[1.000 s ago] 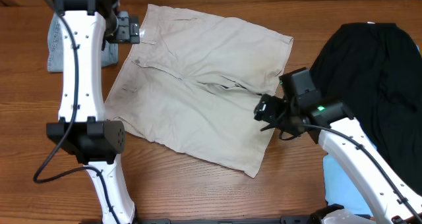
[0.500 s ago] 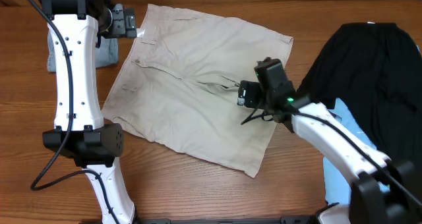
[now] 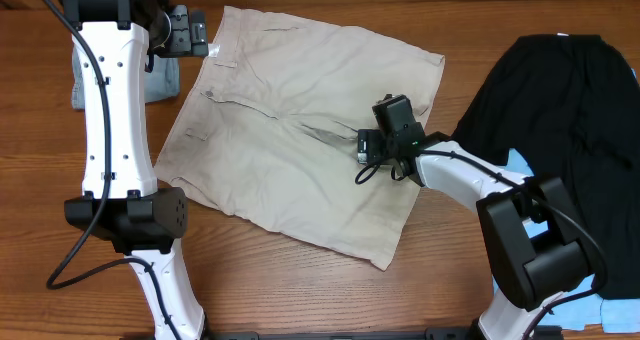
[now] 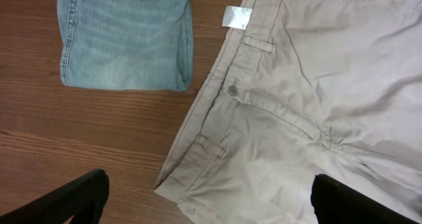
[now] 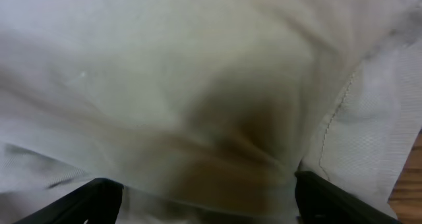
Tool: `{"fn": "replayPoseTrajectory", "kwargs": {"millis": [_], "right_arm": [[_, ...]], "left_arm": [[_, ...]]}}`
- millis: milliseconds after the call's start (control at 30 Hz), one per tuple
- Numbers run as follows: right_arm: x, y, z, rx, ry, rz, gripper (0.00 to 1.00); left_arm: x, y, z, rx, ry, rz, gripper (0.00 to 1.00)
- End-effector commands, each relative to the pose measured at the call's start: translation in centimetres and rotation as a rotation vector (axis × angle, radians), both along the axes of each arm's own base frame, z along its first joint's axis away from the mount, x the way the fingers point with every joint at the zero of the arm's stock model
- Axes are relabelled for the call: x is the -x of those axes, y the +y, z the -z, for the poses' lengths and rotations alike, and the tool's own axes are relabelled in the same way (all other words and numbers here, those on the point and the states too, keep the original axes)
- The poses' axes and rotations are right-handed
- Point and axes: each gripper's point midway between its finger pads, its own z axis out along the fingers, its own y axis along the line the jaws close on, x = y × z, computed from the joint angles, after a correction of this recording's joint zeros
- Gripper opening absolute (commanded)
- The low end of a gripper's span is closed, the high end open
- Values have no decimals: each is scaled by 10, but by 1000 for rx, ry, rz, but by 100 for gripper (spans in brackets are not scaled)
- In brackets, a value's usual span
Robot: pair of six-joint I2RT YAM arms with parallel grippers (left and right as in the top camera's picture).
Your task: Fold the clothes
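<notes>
The cream-beige shorts (image 3: 300, 130) lie spread flat on the table, waistband at the left. In the left wrist view the shorts (image 4: 310, 99) show belt loops, a button and a white label (image 4: 236, 17). My left gripper (image 3: 187, 32) hovers above the waistband's far corner, open and empty, fingers wide apart (image 4: 208, 201). My right gripper (image 3: 370, 152) is low over the right leg of the shorts, open. Its view is filled with blurred beige cloth (image 5: 198, 85) between the spread fingers (image 5: 208, 204). A black garment (image 3: 570, 120) lies at the right, over a pale-blue one (image 3: 520, 165).
Folded blue denim (image 3: 85, 85) lies at the far left beside the waistband; it also shows in the left wrist view (image 4: 125, 36). The left arm's white links (image 3: 120, 130) rise over the table's left side. Bare wood (image 3: 300, 290) runs along the front.
My right gripper has moved left from beside the shorts' right edge onto the shorts and dropped close to the cloth. My left gripper rose slightly, then held still.
</notes>
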Motion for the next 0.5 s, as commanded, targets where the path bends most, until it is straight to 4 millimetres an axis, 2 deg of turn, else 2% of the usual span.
{"fn": "replayPoseTrajectory", "kwargs": {"millis": [0,267,467], "right_arm": [[0,-25,23,42,54,52,88],[8,-60,66,94,160,69,88],[-11,-96,70,105,121,102,88]], "left_arm": [[0,0,-8,19,-28,-16,100],[0,-1,-8,20,-26,-16,100],[1,-1,-8,20,-24,-16,100]]}}
